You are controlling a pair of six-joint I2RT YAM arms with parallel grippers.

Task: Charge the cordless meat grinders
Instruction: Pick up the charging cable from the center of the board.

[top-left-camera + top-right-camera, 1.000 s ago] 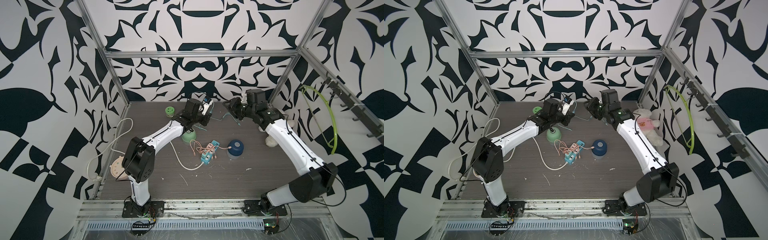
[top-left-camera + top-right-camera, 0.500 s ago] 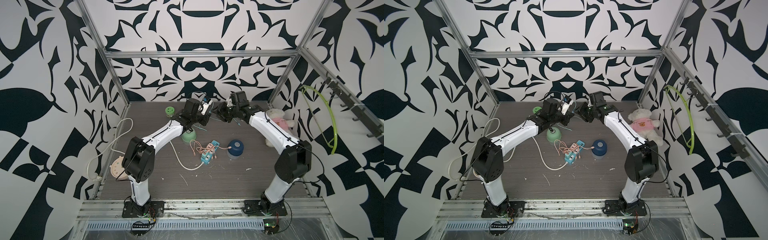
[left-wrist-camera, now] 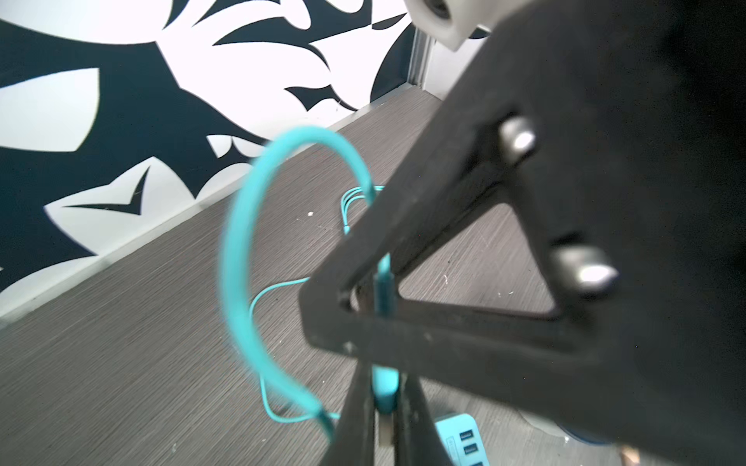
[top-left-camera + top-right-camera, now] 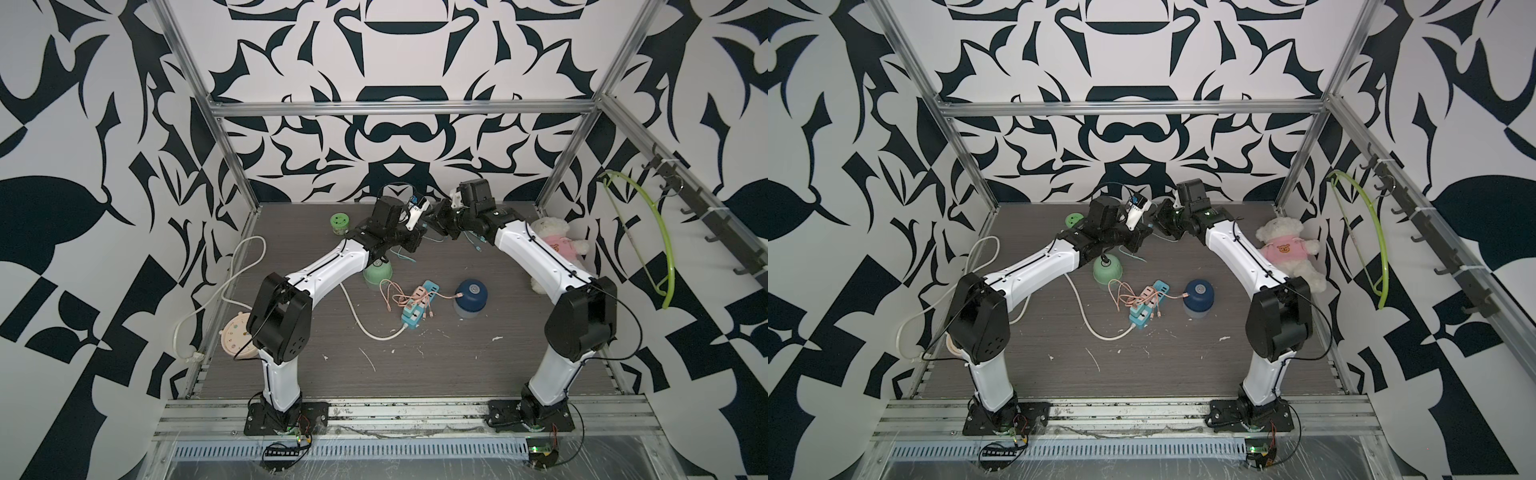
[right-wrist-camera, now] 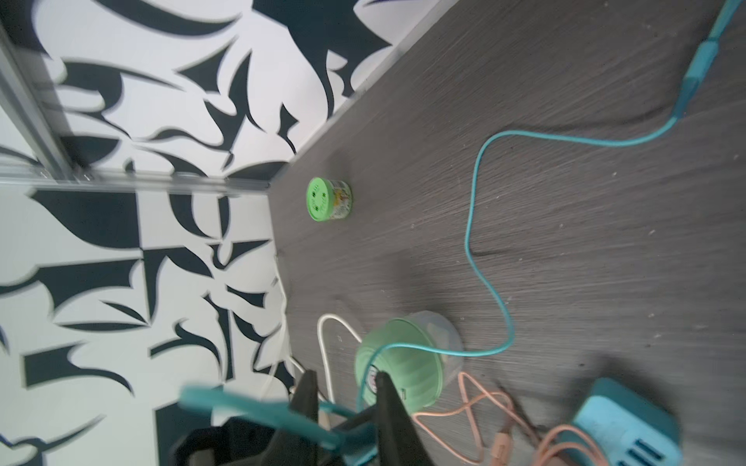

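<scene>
The right gripper (image 3: 327, 307) is found swung in beside the left within the last second. Its jaws, part open before, are now closed on the teal cable (image 3: 234, 258), just beyond the plug (image 3: 385, 389) pinched in the left gripper (image 3: 383, 407). A two-handed regrasp is judged.

The mint green grinder (image 4: 378, 275), not yet cabled, stands below the left jaws. It is upright, long axis vertical, button upward. The dark blue grinder (image 4: 471, 296), well apart from both jaws, is reached by a pink cable (image 4: 444, 296).

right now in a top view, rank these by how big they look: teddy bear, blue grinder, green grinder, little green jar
1. teddy bear
2. blue grinder and green grinder: about alike, not ranked
3. green jar: smallest, though it sits farthest back
</scene>
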